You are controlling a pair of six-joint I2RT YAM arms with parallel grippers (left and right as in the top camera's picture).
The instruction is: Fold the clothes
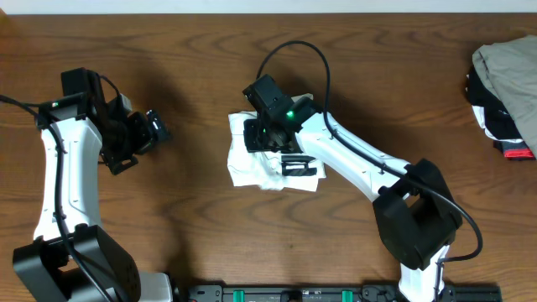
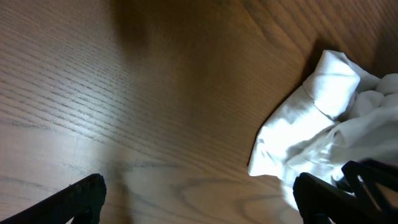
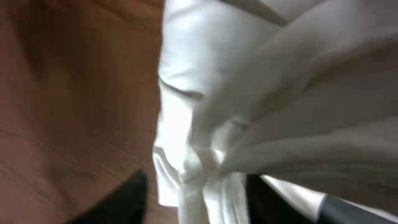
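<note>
The clothes, a white T-shirt (image 1: 247,170), lie bunched in a small wrinkled bundle at the table's middle, with a bit of black lettering (image 1: 300,165) showing. My right gripper (image 1: 267,134) is above the bundle's left part. In the right wrist view its jaws (image 3: 205,196) stand apart, open, with a hemmed fold of the T-shirt (image 3: 261,93) hanging loose between them. My left gripper (image 1: 155,127) hovers open over bare wood, left of the bundle. Its wrist view shows both fingers wide apart (image 2: 202,199) and the T-shirt (image 2: 323,124) at the right.
A heap of beige-grey, black and red garments (image 1: 508,84) lies at the table's far right edge. A black rail (image 1: 336,294) runs along the front edge between the two arm bases.
</note>
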